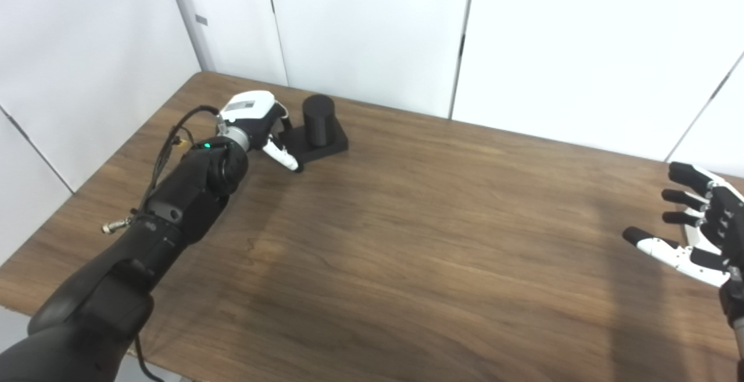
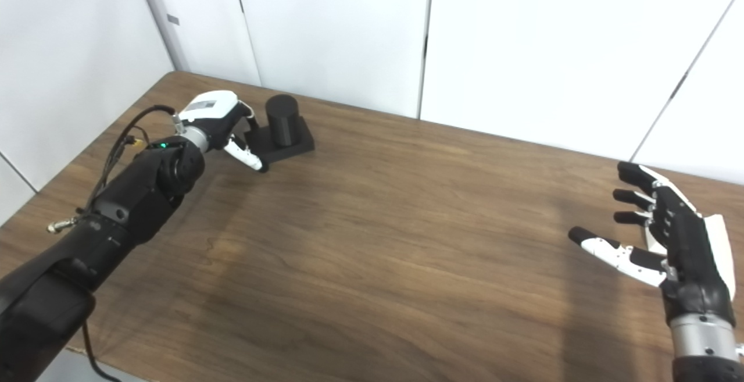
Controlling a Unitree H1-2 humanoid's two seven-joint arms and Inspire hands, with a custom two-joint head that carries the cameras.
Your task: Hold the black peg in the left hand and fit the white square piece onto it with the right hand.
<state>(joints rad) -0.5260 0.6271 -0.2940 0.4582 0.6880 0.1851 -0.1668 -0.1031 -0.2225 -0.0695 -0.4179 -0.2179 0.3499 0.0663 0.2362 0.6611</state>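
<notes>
The black peg [image 1: 318,115] is a short upright cylinder on a flat black square base [image 1: 329,145], standing at the table's far left. My left hand [image 1: 256,119] is right beside it on the left. Its fingers curl toward the base's left edge and its thumb [image 1: 283,157] reaches along the near corner, but the hand is not closed on it. My right hand [image 2: 668,236] hovers open at the far right, fingers spread and pointing left. A white sliver [image 1: 693,234] shows behind those fingers; I cannot tell whether it is the white square piece.
The brown wooden table [image 1: 418,242] runs between the two hands. White wall panels [image 1: 372,27] stand close behind its far edge. Cables [image 1: 168,143] loop off my left forearm near the table's left edge.
</notes>
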